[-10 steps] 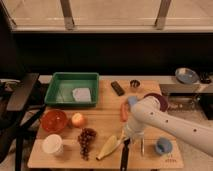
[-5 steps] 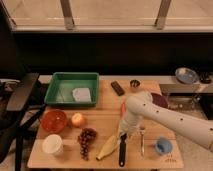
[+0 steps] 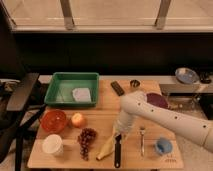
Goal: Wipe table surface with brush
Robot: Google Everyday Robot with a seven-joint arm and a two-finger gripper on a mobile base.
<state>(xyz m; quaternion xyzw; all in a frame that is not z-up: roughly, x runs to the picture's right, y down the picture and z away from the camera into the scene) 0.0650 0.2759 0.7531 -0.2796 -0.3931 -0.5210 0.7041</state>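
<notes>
The pale wooden table surface (image 3: 102, 111) fills the middle of the camera view. My white arm reaches in from the right, and its gripper (image 3: 119, 133) points down over the front centre of the table. It is shut on the upper end of the brush (image 3: 117, 151), whose straight black handle runs toward the front edge of the table. The brush lies right beside a banana (image 3: 106, 148) on its left. The arm's wrist hides the head end of the brush.
A green tray (image 3: 56, 92) holding a white cloth sits at the back left. A red bowl (image 3: 53, 120), an orange fruit (image 3: 77, 120), grapes (image 3: 87, 140) and a white cup (image 3: 52, 145) stand front left. A silver fork (image 3: 142, 140), blue cup (image 3: 163, 146), purple plate (image 3: 159, 99), black remote (image 3: 117, 88) and small tin (image 3: 134, 84) are to the right.
The arm has moved slightly leftward, carrying the brush with it. The brush now sits closer to the banana than a second ago.
</notes>
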